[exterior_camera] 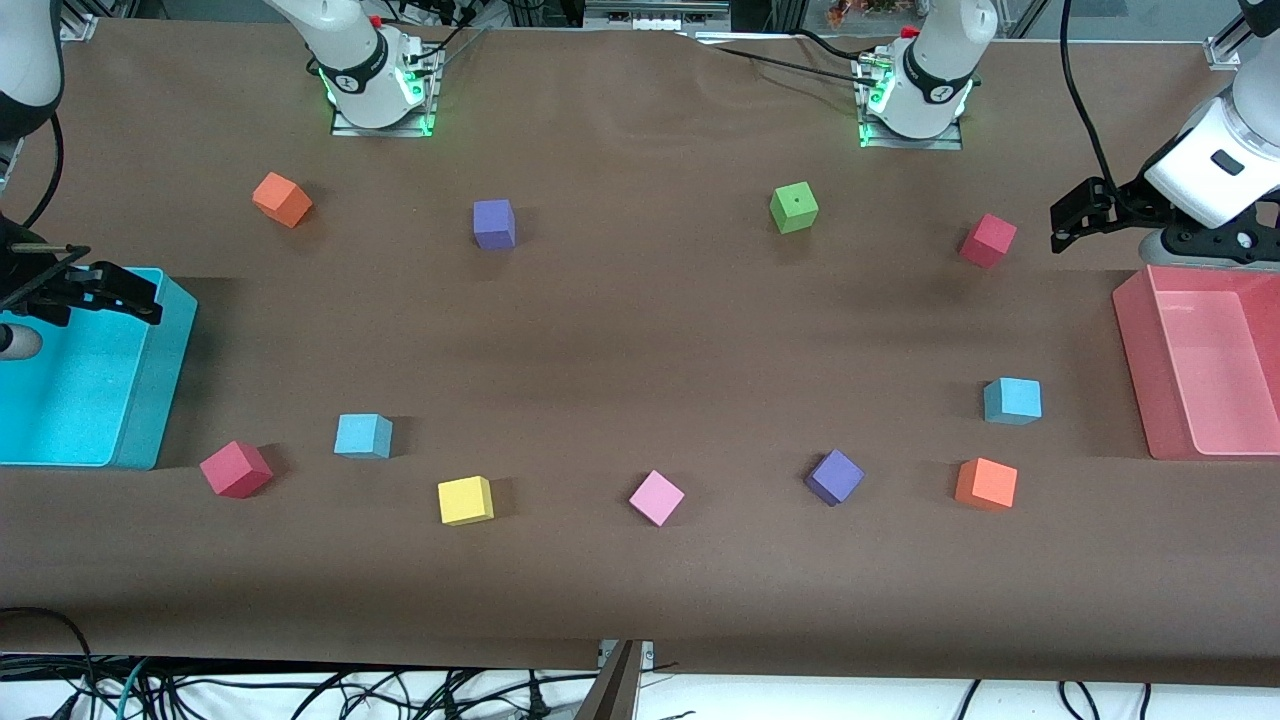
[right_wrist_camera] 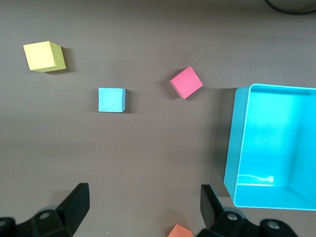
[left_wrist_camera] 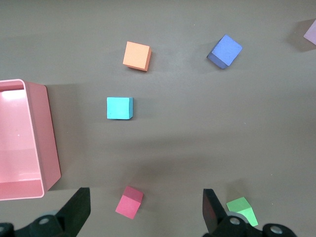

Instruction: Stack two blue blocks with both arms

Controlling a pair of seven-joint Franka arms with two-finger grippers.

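Note:
One blue block (exterior_camera: 363, 436) lies toward the right arm's end of the table, between a red cube (exterior_camera: 236, 469) and a yellow cube (exterior_camera: 465, 500); it also shows in the right wrist view (right_wrist_camera: 111, 99). The other blue block (exterior_camera: 1012, 401) lies toward the left arm's end, beside the pink bin (exterior_camera: 1135, 340), and shows in the left wrist view (left_wrist_camera: 119, 108). My left gripper (exterior_camera: 1068, 216) is open and empty in the air beside a red cube (exterior_camera: 988, 240); its wrist view (left_wrist_camera: 145, 212) shows that cube (left_wrist_camera: 129, 202) below it. My right gripper (exterior_camera: 135, 295) is open and empty over the cyan bin's rim (exterior_camera: 150, 380); it also shows in its own wrist view (right_wrist_camera: 143, 207).
Loose cubes lie around the table: orange (exterior_camera: 282, 199), purple (exterior_camera: 494, 223) and green (exterior_camera: 794, 207) nearer the bases; pink (exterior_camera: 656, 497), purple (exterior_camera: 834, 476) and orange (exterior_camera: 986, 483) nearer the front camera. The bins stand at the two ends.

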